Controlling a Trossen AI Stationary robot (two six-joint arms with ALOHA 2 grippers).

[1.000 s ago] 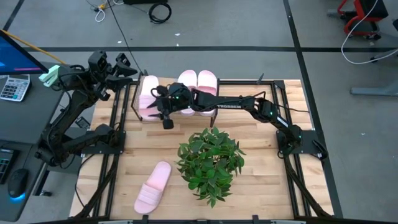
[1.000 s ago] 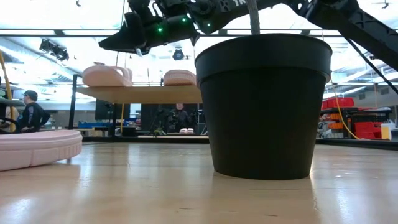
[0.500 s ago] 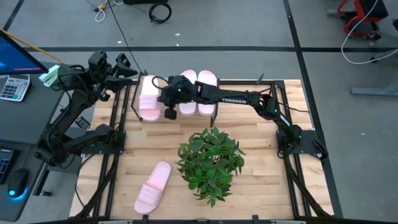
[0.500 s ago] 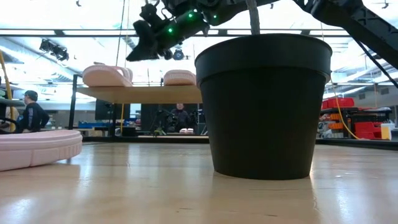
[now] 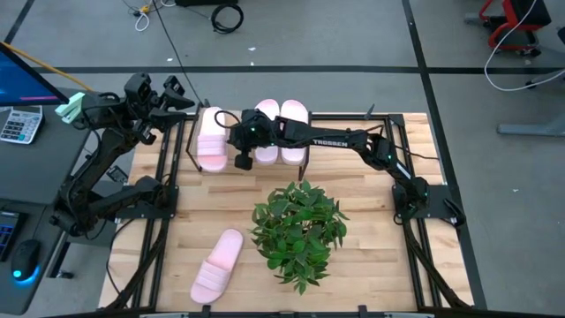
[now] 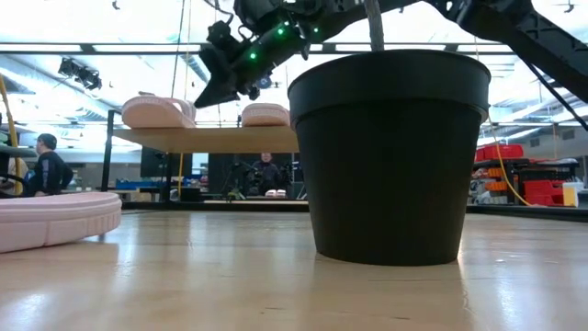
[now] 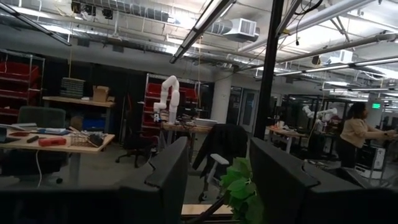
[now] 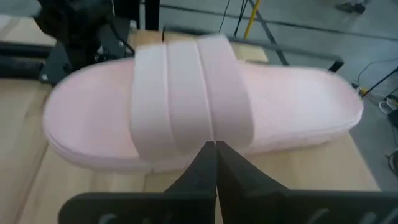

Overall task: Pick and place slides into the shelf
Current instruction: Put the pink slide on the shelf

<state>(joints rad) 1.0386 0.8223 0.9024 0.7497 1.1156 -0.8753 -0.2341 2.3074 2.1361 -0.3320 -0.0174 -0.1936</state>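
Four pale pink slides are in view: three lie side by side on the shelf at the table's far edge, long axes running front to back, and a fourth slide lies on the wooden tabletop near the front left, long axis slanting toward the potted plant. The right gripper, jaws closed and empty, hangs over the shelf between the leftmost slide and the middle slide; the third slide sits alongside. The left gripper waits raised beyond the table's far left corner, jaws partly parted, holding nothing.
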